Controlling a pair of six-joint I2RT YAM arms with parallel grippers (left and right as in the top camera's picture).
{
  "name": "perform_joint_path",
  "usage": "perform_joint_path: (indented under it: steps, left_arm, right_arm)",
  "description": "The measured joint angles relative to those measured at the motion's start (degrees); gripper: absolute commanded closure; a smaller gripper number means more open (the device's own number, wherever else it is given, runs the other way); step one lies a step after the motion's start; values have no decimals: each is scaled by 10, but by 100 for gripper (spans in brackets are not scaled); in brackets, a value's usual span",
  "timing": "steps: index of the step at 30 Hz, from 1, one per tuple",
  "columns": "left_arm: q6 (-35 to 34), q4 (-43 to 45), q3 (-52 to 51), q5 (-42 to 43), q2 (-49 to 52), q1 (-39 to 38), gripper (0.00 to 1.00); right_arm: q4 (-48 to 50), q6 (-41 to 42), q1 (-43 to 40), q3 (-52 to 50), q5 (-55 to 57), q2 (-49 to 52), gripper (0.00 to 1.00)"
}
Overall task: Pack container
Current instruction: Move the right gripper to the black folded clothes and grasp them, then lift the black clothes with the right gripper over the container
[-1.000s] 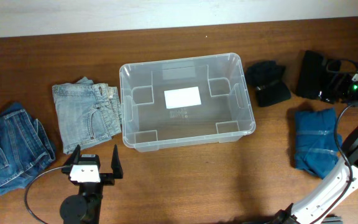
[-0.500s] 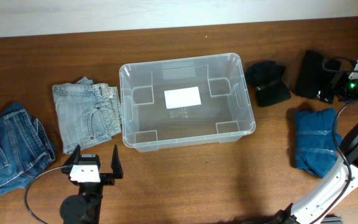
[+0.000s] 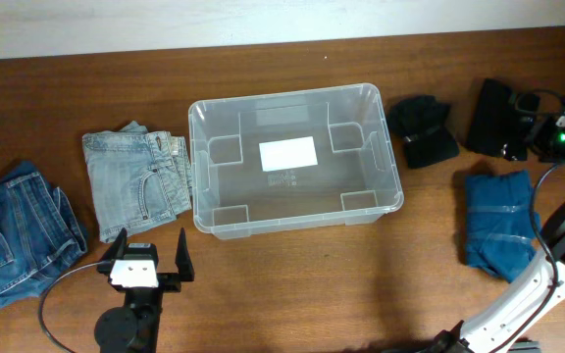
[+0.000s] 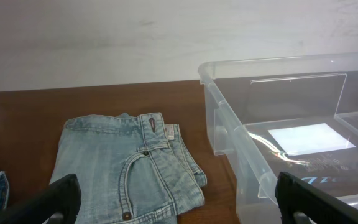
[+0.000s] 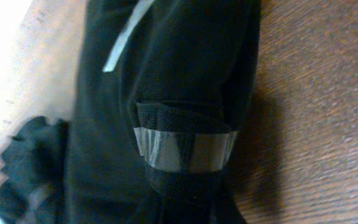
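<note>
The clear plastic container (image 3: 195, 175) stands mid-table with nothing in it but a white label on its bottom; its near wall and rim (image 4: 241, 134) fill the right of the left wrist view. My left gripper (image 3: 152, 257) hovers open near the front edge, left of the container. Its fingers frame folded light-blue jeans (image 4: 126, 162) in the left wrist view. My right gripper (image 3: 536, 135) is at the far right, shut on a black garment (image 3: 493, 116). A pinched fold of that garment with a grey reflective stripe (image 5: 185, 149) fills the right wrist view.
Light-blue jeans (image 3: 135, 181) lie just left of the container, and darker jeans (image 3: 13, 230) lie at the far left. A small black garment (image 3: 423, 129) sits right of the container. A folded blue garment (image 3: 498, 221) lies below the right gripper. The right arm's cable runs along the right edge.
My right gripper has closed from wide open onto the black garment, shifting slightly. The left arm, the container and the other clothes have not moved.
</note>
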Motion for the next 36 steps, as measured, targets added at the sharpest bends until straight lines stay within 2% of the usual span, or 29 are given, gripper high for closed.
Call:
perform_joint_path:
  steps: [8, 17, 22, 28, 36]
  left_arm:
    - [0, 0, 0, 0, 0, 0, 1]
    - [0, 0, 0, 0, 0, 0, 1]
    - [0, 0, 0, 0, 0, 0, 1]
    - [0, 0, 0, 0, 0, 0, 1]
    - [0, 0, 0, 0, 0, 0, 1]
  right_arm:
    - [-11, 2, -21, 10, -56, -35, 96]
    - [-17, 49, -16, 20, -67, -203, 96]
    - [-64, 73, 9, 27, -87, -297, 96]
    - [-144, 81, 121, 29, -100, -380, 96]
    - [-187, 88, 332, 29, -89, -391, 96]
